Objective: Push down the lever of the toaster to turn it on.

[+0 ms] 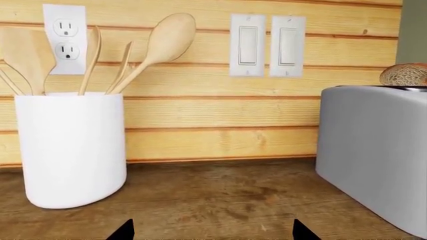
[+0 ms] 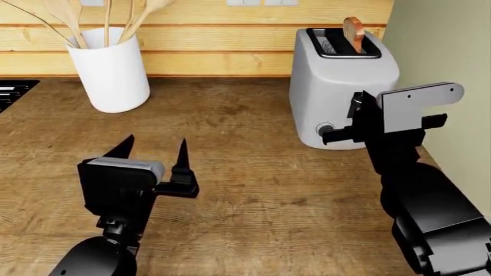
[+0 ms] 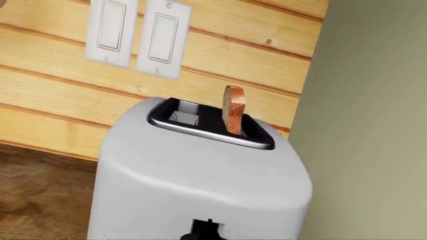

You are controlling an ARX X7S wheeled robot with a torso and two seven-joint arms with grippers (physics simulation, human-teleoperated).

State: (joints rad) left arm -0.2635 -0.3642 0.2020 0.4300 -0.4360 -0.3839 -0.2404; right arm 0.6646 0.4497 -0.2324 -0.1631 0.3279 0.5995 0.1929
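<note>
The light grey toaster [image 2: 337, 86] stands at the back right of the wooden counter, and a slice of bread [image 2: 353, 31] sticks up from one slot. Its round knob [image 2: 325, 129] shows low on the front. My right gripper [image 2: 358, 115] is right in front of that face, its fingers together, and it hides the lever. In the right wrist view the toaster [image 3: 200, 170] takes up the lower middle. A black piece [image 3: 208, 229] at the bottom edge may be lever or fingertips. My left gripper [image 2: 153, 150] hovers open and empty over the counter to the left.
A white utensil holder [image 2: 111, 69] with wooden spoons stands at the back left, also the white utensil holder [image 1: 70, 150] in the left wrist view. A green wall [image 2: 445, 57] is close to the toaster's right. A stove edge [image 2: 11, 92] is at far left.
</note>
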